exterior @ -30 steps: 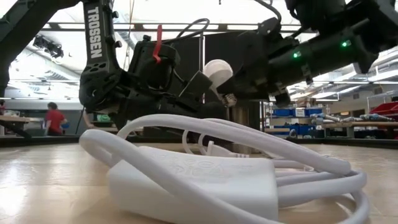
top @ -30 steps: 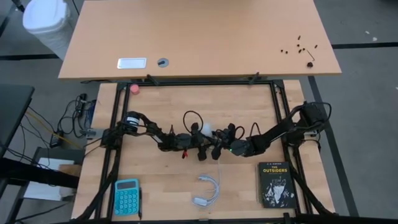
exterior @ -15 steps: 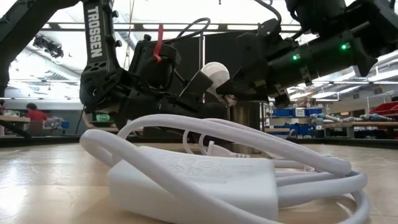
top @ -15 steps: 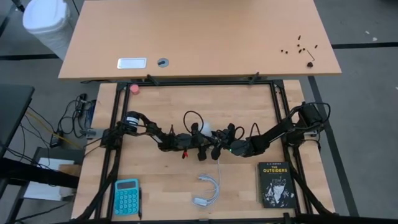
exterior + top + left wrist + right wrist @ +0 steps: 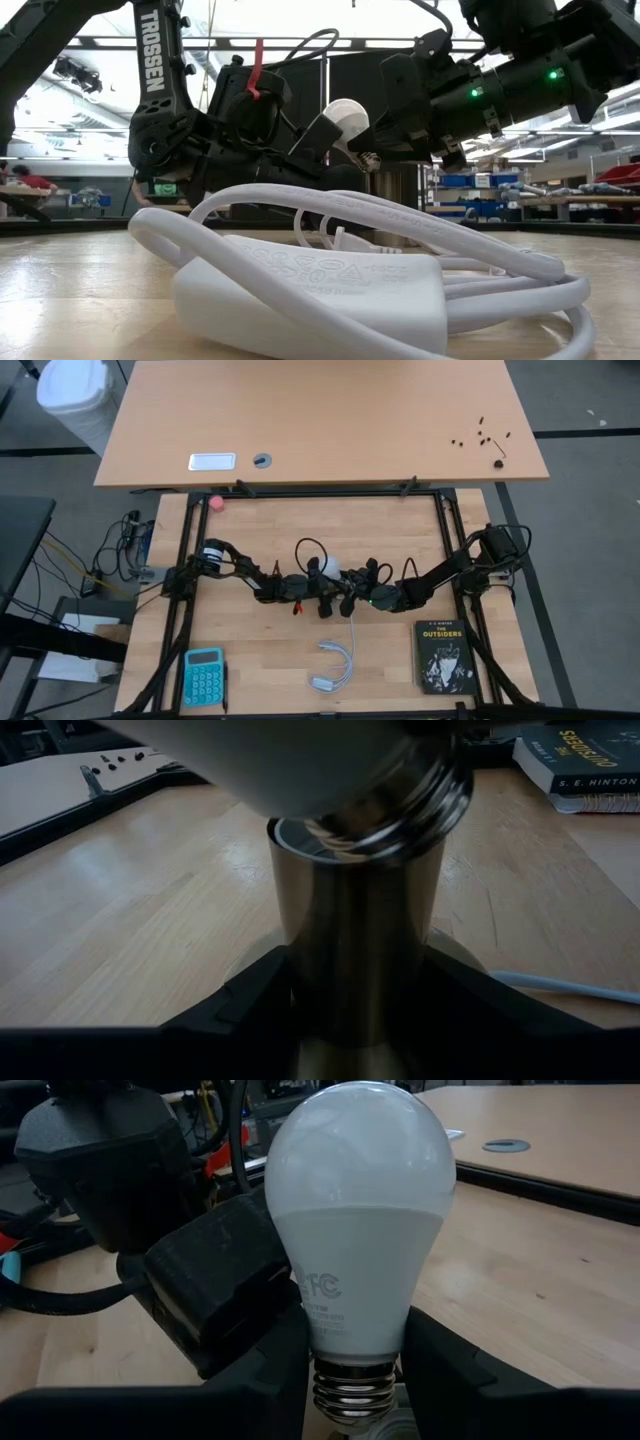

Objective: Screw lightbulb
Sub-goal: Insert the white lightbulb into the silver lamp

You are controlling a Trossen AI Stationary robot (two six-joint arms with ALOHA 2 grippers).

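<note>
While the right claw [image 5: 352, 1355] clamps the lightbulb [image 5: 355, 1230] at its neck, the tilted threads sit just above the socket [image 5: 355, 910], which the left claw [image 5: 355, 995] holds. The globe looks light, slick and fragile, so grip at the neck, gently.

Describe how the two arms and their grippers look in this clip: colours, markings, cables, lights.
Both arms are black, with jointed tubular links. The left arm carries white "TROSSEN" lettering, a red tab near its wrist and a looping black cable above it. The right arm shows two small green lights. The left gripper and right gripper have broad, matte black fingers.
</note>
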